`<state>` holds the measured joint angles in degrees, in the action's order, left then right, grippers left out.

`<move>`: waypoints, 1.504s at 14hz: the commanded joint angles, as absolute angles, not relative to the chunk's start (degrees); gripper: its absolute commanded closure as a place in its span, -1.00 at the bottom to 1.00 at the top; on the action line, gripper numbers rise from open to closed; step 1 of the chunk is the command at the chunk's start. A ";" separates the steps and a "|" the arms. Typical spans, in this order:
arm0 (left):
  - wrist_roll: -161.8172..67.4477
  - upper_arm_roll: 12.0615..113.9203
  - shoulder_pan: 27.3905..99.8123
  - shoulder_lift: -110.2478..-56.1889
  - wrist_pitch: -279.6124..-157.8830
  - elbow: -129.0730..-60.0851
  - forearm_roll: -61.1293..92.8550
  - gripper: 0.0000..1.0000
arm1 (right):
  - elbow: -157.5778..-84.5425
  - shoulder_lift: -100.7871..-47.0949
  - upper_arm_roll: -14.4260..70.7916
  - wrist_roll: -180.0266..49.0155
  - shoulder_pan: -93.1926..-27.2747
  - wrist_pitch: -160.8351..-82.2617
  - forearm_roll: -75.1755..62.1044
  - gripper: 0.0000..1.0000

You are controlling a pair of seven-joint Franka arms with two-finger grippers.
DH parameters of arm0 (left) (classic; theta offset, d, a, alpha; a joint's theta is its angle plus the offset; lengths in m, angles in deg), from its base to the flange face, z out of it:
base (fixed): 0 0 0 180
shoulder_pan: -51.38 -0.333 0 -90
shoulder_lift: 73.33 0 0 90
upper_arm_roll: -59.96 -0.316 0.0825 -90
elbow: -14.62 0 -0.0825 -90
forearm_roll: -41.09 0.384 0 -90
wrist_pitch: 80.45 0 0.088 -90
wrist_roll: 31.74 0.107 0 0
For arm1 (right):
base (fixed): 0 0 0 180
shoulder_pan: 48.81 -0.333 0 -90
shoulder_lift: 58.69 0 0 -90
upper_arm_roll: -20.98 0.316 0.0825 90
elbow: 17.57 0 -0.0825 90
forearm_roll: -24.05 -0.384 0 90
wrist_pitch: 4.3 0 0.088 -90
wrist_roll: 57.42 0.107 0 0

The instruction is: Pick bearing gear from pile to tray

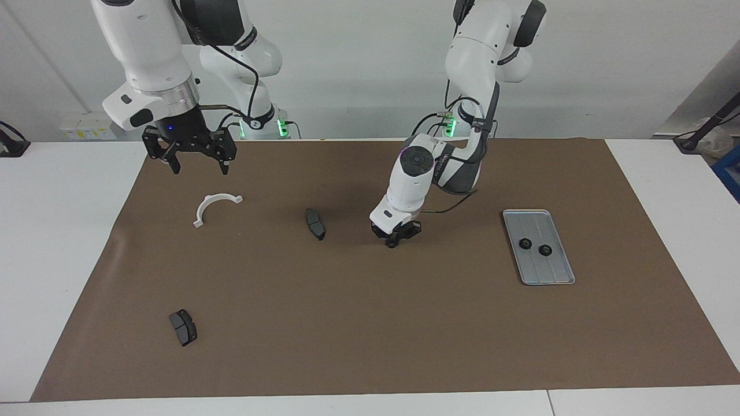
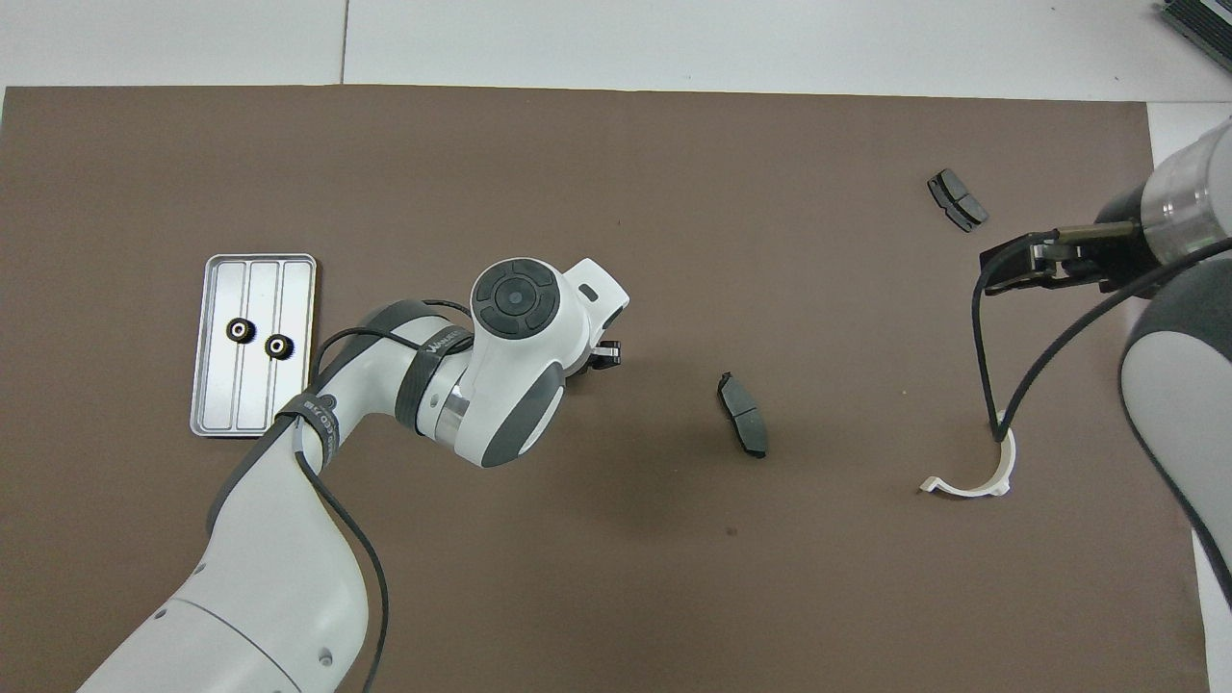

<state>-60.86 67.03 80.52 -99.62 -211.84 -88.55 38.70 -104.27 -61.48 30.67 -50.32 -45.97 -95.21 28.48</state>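
Observation:
My left gripper [image 1: 393, 241] is low at the mat in the middle of the table, shut on a small black ring [image 1: 392, 244]. In the overhead view the gripper [image 2: 604, 354] is mostly hidden under its own wrist. The silver tray [image 1: 552, 271] lies toward the left arm's end of the table and holds two black rings [image 1: 525, 244] [image 1: 545, 249]. The tray [image 2: 231, 404] and its rings [image 2: 240, 330] [image 2: 278, 346] also show from overhead. My right gripper [image 1: 199, 167] is open and empty, raised over the mat near the white half-ring bracket [image 1: 215, 205].
One dark grey brake pad [image 1: 315, 223] lies beside the left gripper, toward the right arm's end. A second brake pad [image 1: 183, 327] lies farther from the robots at the right arm's end. The bracket [image 2: 972, 476] and pads [image 2: 743, 415] [image 2: 957, 199] also show from overhead.

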 commanded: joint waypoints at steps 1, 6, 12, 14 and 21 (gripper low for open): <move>-61.10 65.85 81.36 -98.56 -211.32 -89.10 38.98 0.70 | -105.46 -59.04 28.03 -51.35 -47.56 -92.73 26.43 -1.00; -58.13 64.53 73.91 -98.03 -200.10 -79.18 41.26 0.80 | -108.97 -55.97 24.24 -51.27 -50.13 -92.54 24.33 -1.00; -28.98 64.62 55.63 -91.18 -191.38 -82.31 41.09 0.78 | -111.17 -54.56 21.26 -51.00 -52.32 -92.98 23.97 -1.00; -20.19 64.62 50.71 -88.73 -192.68 -87.74 41.09 0.73 | -112.57 -53.42 20.45 -50.30 -53.20 -93.42 23.97 -1.00; -5.29 64.53 44.00 -84.32 -199.28 -100.87 41.09 -0.02 | -114.25 -53.50 21.33 -46.08 -52.76 -95.27 24.05 -1.00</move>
<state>-5.87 63.99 44.00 -87.46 -197.06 -96.74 40.45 -112.40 -54.52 21.33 -47.04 -53.01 -93.85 25.30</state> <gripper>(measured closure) 0.692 0.000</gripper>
